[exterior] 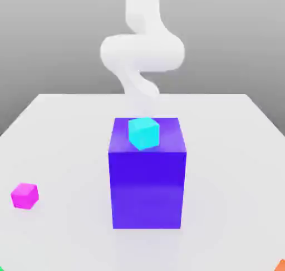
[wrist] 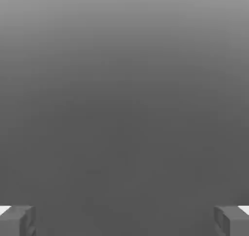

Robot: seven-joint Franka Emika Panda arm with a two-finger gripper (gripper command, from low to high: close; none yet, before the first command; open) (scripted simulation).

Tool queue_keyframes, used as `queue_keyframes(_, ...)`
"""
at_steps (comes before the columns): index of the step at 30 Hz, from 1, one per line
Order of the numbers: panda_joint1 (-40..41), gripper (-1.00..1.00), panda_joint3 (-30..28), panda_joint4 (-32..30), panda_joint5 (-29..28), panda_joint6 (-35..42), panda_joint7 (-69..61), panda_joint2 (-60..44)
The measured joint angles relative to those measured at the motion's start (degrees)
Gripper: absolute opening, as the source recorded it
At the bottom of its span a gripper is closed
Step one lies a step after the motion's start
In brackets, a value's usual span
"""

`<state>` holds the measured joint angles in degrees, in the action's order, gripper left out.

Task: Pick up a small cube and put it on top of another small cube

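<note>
1 magenta cube [exterior: 25, 196], 1 cyan cube [exterior: 143, 134], 1 blue-violet block [exterior: 147, 189]; 1 gripper [wrist: 124, 223], released, 2 fingers apart.

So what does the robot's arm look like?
The arm is smooth and white, with fat, rounded parts that bend like a curvy tube. Its tool has two stubby, blocky dark grey fingers, with a bit of white beside each one. I can't see any cables or markings.

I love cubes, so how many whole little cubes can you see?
2: the cyan cube on the blue block, and the pink cube at left. More may be hidden.
</note>
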<state>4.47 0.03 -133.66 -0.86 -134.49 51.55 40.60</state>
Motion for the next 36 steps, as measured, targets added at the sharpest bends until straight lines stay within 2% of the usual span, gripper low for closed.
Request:
queue_keyframes(8, 13.31, 0.00, -1.60, -6.07, -2.87, -8.75, 18.57, -16.99)
queue_keyframes(16, 23.56, 0.00, -6.32, -12.02, -3.37, -17.39, 35.07, -33.57)
queue_keyframes(19, 28.03, 0.00, -8.63, -14.28, -1.47, -20.68, 39.77, -39.82)
queue_keyframes(23, 31.85, 0.00, -9.66, -17.03, 4.15, -25.08, 43.43, -48.21)
queue_keyframes(28, 35.14, 0.00, -6.20, -15.81, 9.56, -32.81, 41.03, -58.63)
queue_keyframes(29, 35.96, -1.00, -5.27, -15.41, 10.17, -34.44, 40.56, -60.66)
queue_keyframes(36, 36.26, -1.00, -4.95, -15.32, 10.24, -34.93, 40.53, -61.16)
